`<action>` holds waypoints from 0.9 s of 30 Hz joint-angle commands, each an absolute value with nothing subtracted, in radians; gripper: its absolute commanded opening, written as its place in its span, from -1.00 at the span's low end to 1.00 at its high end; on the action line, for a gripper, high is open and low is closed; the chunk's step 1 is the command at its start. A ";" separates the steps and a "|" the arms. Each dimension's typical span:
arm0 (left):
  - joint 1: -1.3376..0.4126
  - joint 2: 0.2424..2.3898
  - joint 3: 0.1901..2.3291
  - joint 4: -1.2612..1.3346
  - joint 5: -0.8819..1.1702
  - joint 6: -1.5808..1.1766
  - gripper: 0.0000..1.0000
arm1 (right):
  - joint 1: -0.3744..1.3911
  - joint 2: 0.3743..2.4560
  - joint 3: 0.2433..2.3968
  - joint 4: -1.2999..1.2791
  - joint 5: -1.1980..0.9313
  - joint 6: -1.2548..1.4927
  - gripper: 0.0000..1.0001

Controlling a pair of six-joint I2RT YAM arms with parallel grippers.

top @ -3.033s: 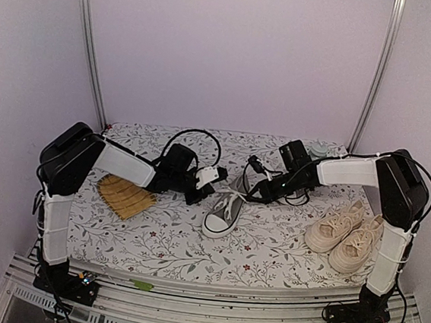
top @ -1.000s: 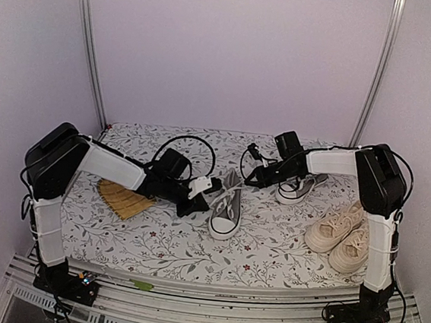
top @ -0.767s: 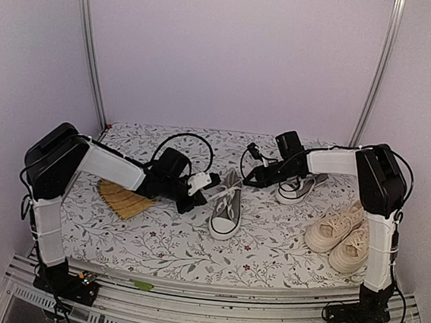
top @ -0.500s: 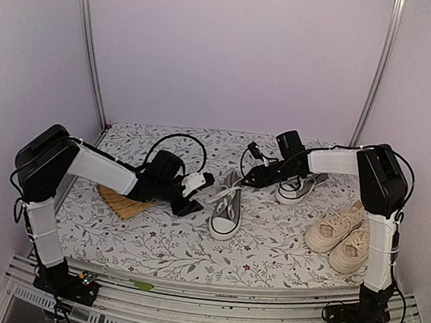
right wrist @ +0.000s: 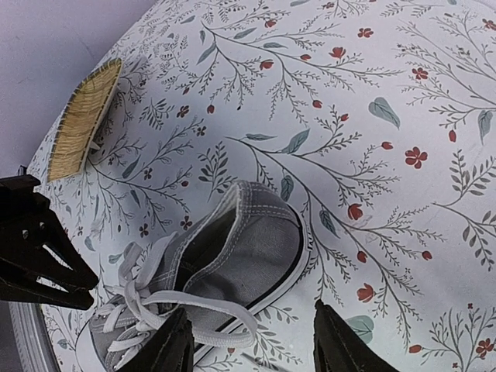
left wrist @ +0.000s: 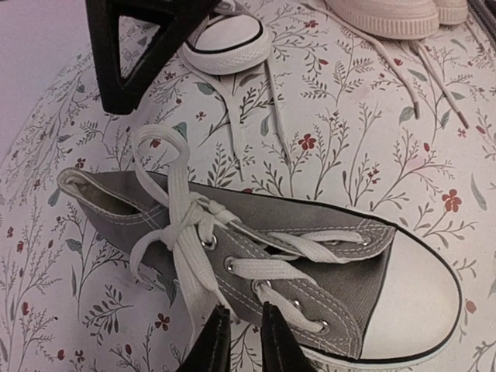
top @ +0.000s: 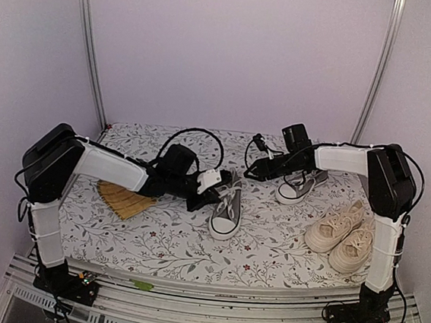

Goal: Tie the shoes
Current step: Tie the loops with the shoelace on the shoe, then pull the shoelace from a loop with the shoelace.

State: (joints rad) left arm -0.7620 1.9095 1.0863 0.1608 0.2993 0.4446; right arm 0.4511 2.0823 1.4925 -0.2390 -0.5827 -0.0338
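Sneakers first: the grey sneaker (top: 224,212) I am working on lies at the centre of the floral table cover (top: 169,241), with its white toe cap pointing to 6 o'clock and its heel to 12. Its white lace (left wrist: 182,232) is gathered in a knot at the top eyelets, and loops sprawl over the ankle opening. My left gripper (left wrist: 239,341) reaches in from 9 o'clock, low against the shoe's side by the eyelets. Its jaws are almost together with a thin gap. A lace strand runs right beside one finger, and I cannot tell whether it is pinched. My right gripper (right wrist: 252,345) hangs at 12 o'clock above the heel, jaws spread wide with nothing in them. The second grey sneaker (top: 297,186) sits at 2 o'clock, partly behind the right arm, its laces loose on the cover. The cream pair (top: 344,233) stands side by side at 4 o'clock, laces trailing. A woven straw mat (top: 124,197) lies at 9 o'clock, partly under the left arm.
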 commanded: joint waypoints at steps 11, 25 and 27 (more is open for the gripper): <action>-0.754 2.004 1.150 0.124 0.243 0.402 -0.62 | 0.448 2.017 1.457 -0.230 -0.583 -0.030 0.07; -0.752 1.981 1.134 0.155 0.264 0.403 -1.00 | 0.448 2.011 1.459 -0.234 -0.595 -0.037 0.08; -0.752 1.977 1.104 0.167 0.263 0.404 -1.00 | 0.447 2.008 1.459 -0.236 -0.595 -0.037 0.08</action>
